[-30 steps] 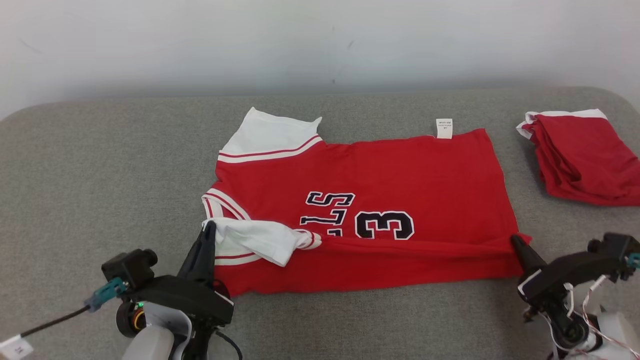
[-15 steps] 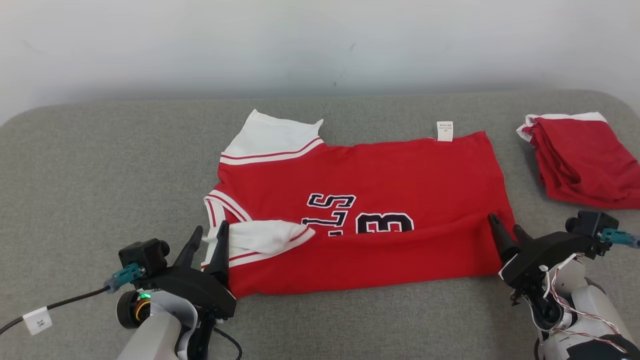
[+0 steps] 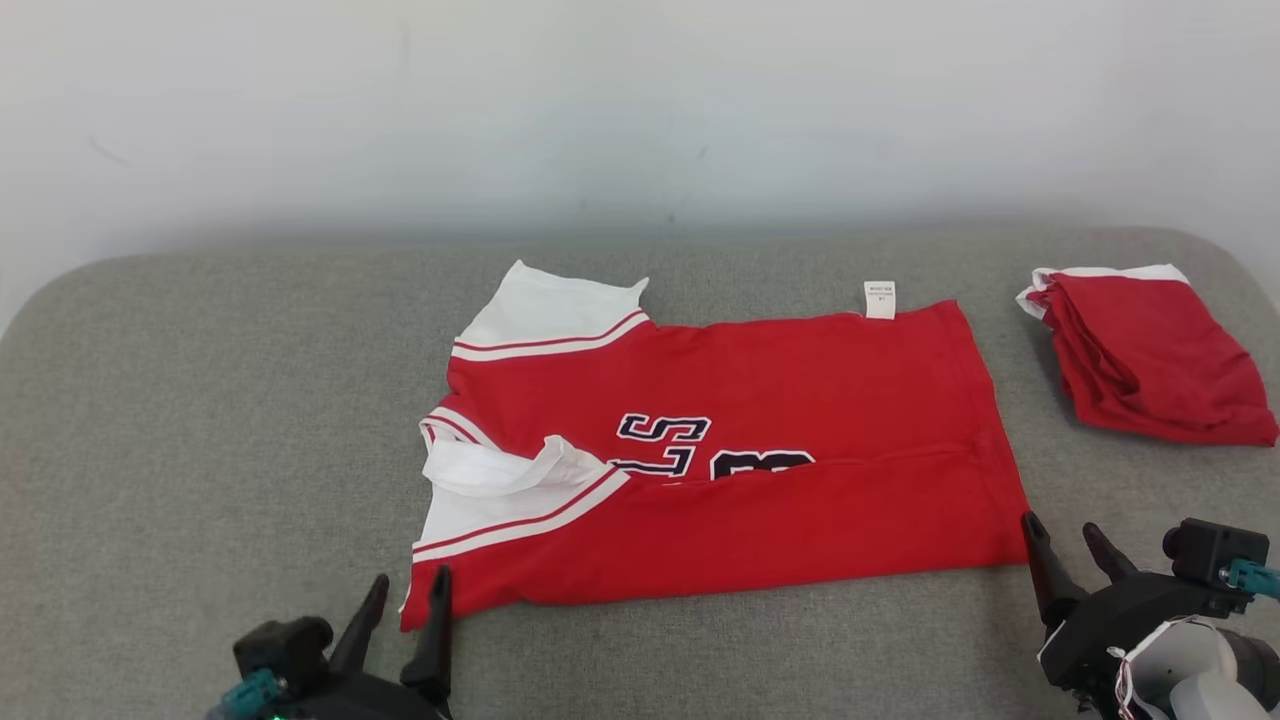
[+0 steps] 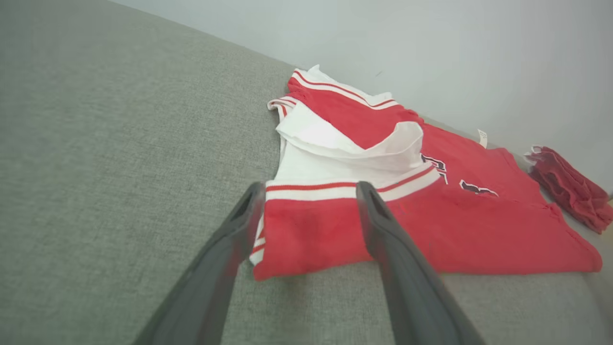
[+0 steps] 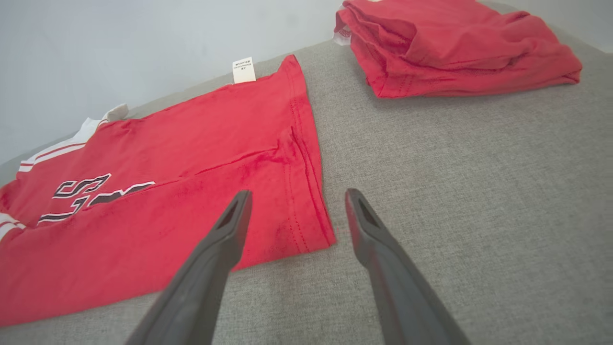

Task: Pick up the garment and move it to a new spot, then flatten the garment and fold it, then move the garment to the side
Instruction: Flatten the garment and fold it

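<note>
The left gripper (image 3: 410, 578) is being held with its two dark fingers apart and nothing between them, at the near left corner of the red jersey (image 3: 800, 380). In the left wrist view this gripper (image 4: 309, 187) is being shown with its fingers to either side of that corner of the jersey (image 4: 455, 225); whether cloth is being touched cannot be told. The right gripper (image 3: 1060, 525) is likewise being held spread and empty, just beside the jersey's near right corner; in its wrist view this gripper (image 5: 298, 191) is being pointed at the hem of the jersey (image 5: 191, 143).

The jersey is being shown spread on the grey padded surface (image 3: 200, 400), its near edge folded over the lettering, a white sleeve (image 3: 490, 470) doubled at the left and a white label (image 3: 880, 299) at the far edge. A second folded red garment (image 3: 1150, 360) is being shown well apart, at the right.
</note>
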